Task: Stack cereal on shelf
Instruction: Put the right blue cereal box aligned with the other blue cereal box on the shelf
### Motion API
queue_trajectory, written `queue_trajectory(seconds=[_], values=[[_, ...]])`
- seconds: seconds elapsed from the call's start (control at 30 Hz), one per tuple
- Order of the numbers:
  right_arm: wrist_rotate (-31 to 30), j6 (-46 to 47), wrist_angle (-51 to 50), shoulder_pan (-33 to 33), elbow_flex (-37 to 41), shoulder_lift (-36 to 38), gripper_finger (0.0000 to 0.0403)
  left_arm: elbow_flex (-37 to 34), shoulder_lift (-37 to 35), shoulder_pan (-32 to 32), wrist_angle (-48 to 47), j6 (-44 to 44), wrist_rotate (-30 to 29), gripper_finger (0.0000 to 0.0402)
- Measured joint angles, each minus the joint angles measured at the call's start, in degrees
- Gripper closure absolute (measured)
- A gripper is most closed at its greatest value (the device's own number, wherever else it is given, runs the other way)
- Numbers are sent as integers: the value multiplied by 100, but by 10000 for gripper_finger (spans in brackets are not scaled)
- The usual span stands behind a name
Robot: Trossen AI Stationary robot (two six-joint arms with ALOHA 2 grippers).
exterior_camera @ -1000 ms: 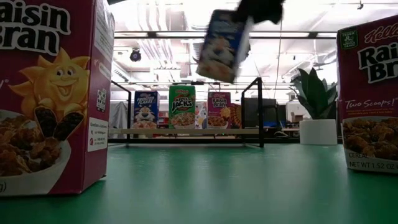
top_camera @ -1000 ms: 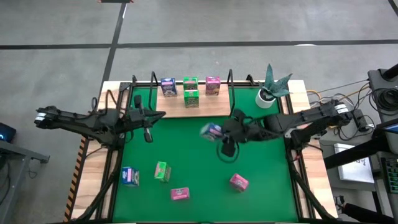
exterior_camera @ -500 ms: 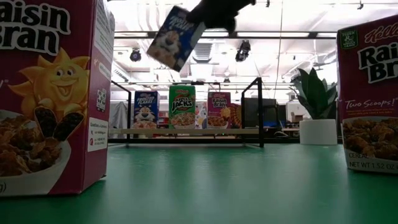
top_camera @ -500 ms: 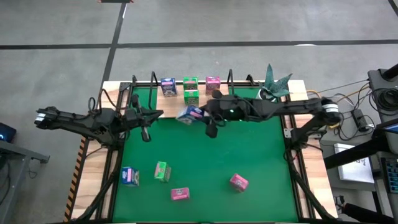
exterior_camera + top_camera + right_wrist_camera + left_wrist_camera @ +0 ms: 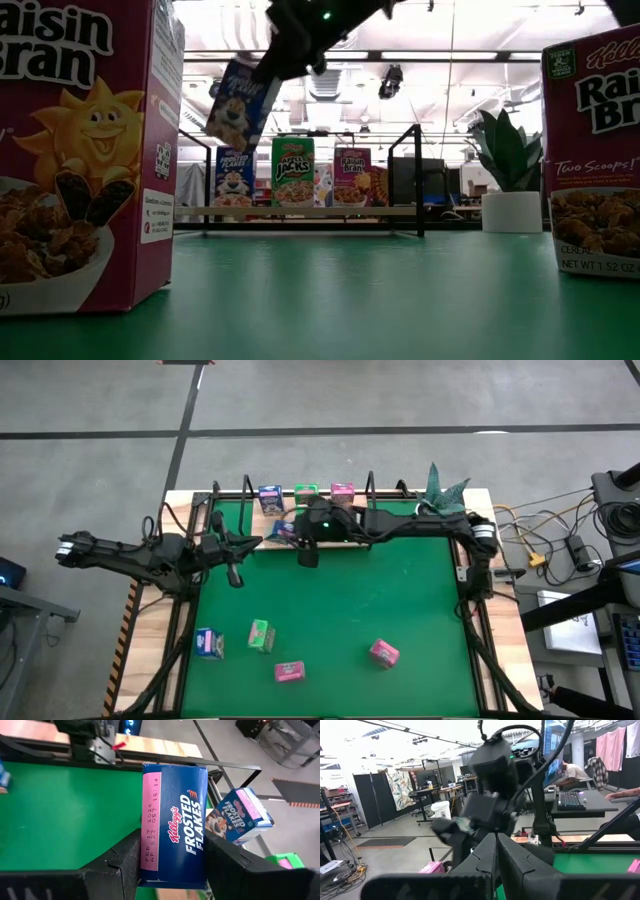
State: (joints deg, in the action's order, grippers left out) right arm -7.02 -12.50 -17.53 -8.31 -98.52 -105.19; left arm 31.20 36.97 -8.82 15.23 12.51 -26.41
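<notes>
1. The shelf [image 5: 330,530] stands at the table's far edge, with boxes already on it.
2. The right gripper [image 5: 292,534] hovers just beside the shelf's left part; next it must lower the box upright onto it.
3. Its fingers [image 5: 122,865] clamp a blue cereal box [image 5: 175,825].
4. The left gripper [image 5: 236,565] waits at left, fingers closed, empty.

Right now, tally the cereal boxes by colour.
Blue cereal boxes: 3, one held by the right gripper
Green cereal boxes: 3 in view
Pink cereal boxes: 3
Total: 9 in view; the right arm hides part of the shelf.
</notes>
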Motion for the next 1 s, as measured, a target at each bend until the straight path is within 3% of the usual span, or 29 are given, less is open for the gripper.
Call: queue_trajectory(seconds=[0.57,0.77,1.0], values=[[-13,-125,-1090,-356,-2025,-1853,230,-2,13,0,0,32,0,402],[-15,-91,-1350,-405,-2378,-2065,229,-2,13,0,4,31,0,402],[419,108,-1329,-510,-2400,-2096,229,-2,13,0,0,31,0,402]])
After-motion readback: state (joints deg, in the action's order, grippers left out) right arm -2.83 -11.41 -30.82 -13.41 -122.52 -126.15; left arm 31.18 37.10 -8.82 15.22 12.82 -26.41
